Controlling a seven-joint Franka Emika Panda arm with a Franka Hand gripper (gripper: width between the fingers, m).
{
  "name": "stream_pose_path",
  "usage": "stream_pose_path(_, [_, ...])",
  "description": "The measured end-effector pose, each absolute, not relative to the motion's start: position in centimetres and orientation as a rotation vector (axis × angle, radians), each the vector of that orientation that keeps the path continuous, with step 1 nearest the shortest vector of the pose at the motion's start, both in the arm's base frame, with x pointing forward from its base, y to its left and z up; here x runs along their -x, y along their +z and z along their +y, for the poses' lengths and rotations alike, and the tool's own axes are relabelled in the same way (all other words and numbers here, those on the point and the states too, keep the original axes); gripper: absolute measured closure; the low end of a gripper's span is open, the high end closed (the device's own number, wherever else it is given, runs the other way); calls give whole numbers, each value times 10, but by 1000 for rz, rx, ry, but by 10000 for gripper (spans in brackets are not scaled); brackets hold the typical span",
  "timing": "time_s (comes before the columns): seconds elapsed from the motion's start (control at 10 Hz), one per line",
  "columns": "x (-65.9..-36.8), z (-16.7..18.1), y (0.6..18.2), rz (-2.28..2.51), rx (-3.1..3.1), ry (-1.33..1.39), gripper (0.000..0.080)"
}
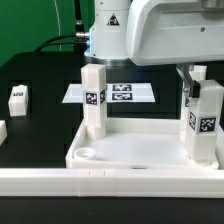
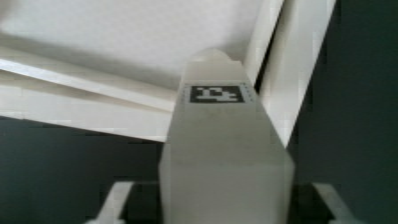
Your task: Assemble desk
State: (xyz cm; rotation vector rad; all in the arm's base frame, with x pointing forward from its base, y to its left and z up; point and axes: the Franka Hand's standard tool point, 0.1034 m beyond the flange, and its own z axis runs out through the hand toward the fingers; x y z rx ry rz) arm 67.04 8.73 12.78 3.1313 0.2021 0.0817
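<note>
The desk top, a white rimmed tray, lies flat on the black worktop in the foreground of the exterior view. One leg stands upright at the far corner of the top on the exterior view's left, with a black-and-white tag on its face. A round socket in the near corner on that side is unoccupied. A second leg stands upright on the top at the exterior view's right, and it also bears a tag. The pincer is positioned at the upper end of this second leg. In the wrist view the leg runs up the centre of the picture, with one of the fingers on each side of it. The pincer therefore straddles the leg, and the pads press against it. A third leg rests on the worktop at the exterior view's left, well apart from the top. The marker board lies flat on the worktop behind the top, beside the robot base.
</note>
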Motion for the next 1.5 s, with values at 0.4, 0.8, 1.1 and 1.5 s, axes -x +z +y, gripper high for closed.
stream_pose_path(0.4, [-670,87,128,-281,-3133,81,509])
stream_pose_path(0.8, [-670,83,127,-918,-3050,68,509])
stream_pose_path(1.1, [-669,87,126,-1325,-2904,56,509])
stream_pose_path(1.5, [-667,91,125,-1780,-2648,31,509])
